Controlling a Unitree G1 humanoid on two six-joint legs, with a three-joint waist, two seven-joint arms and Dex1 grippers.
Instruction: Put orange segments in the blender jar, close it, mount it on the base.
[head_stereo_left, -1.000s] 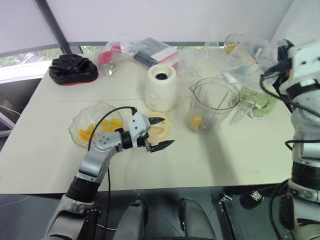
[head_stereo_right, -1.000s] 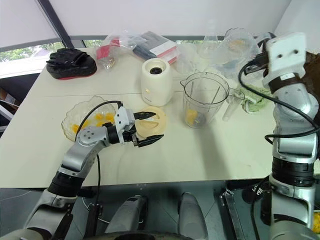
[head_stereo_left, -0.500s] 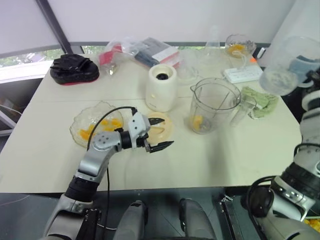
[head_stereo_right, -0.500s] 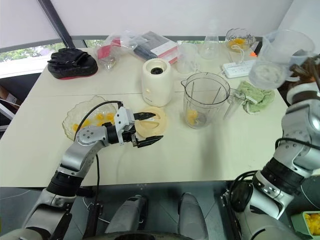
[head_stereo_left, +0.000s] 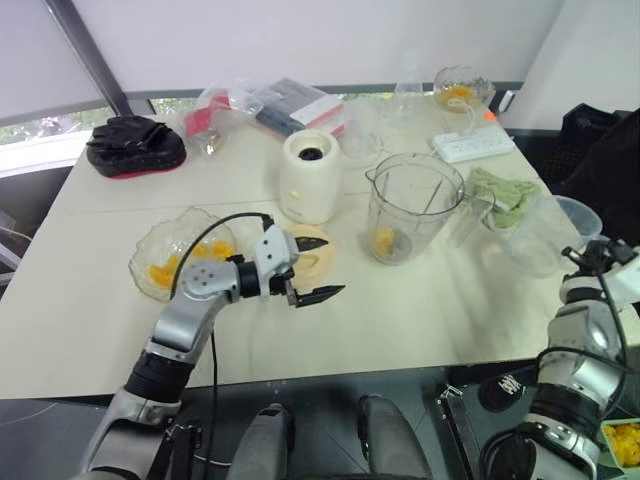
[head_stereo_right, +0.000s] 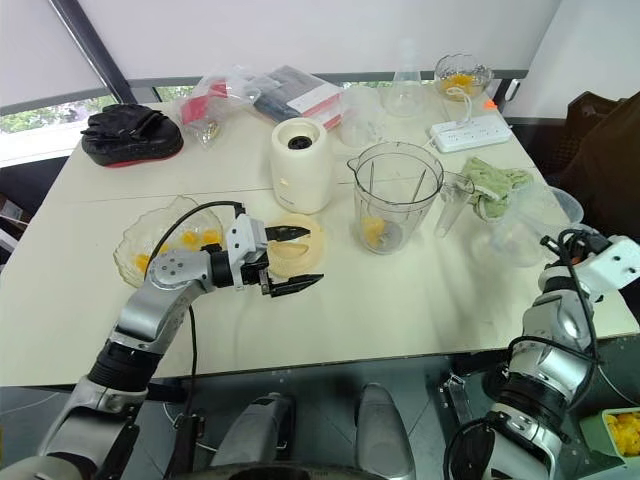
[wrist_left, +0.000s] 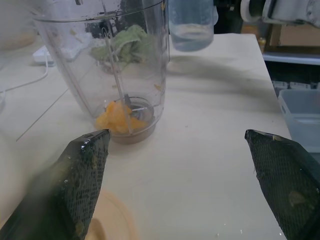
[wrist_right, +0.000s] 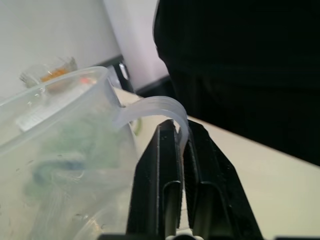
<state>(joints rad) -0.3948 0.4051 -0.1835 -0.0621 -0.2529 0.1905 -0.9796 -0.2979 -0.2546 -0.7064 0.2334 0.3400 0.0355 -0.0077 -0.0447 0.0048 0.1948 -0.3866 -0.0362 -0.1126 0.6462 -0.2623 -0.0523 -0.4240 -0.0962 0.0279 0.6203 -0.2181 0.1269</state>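
Observation:
The blender jar (head_stereo_left: 413, 205) stands open at mid-table, with a few orange segments (wrist_left: 117, 120) around the blades at its bottom. More orange segments lie in a glass bowl (head_stereo_left: 175, 262) at the left. Behind the flat cream lid (head_stereo_left: 322, 252) stands the base (head_stereo_left: 308, 177). My left gripper (head_stereo_left: 320, 267) is open and level, its fingers pointing at the jar with the lid just under them and nothing held. At the table's right edge, my right gripper (wrist_right: 181, 131) is shut on the handle of a clear plastic cup (head_stereo_left: 540, 240), held low.
A black padded glove (head_stereo_left: 135, 145), plastic bags and a booklet (head_stereo_left: 300, 100) lie at the back. A power strip (head_stereo_left: 472, 147), a green cloth (head_stereo_left: 505, 195) and a glass dish (head_stereo_left: 455, 88) are at the back right. A black shape (head_stereo_left: 600, 150) is beyond the right edge.
My right arm has swung down and to the right, bringing the clear cup from above the table's back right to its right edge. The left arm has stayed put. The view has shifted.

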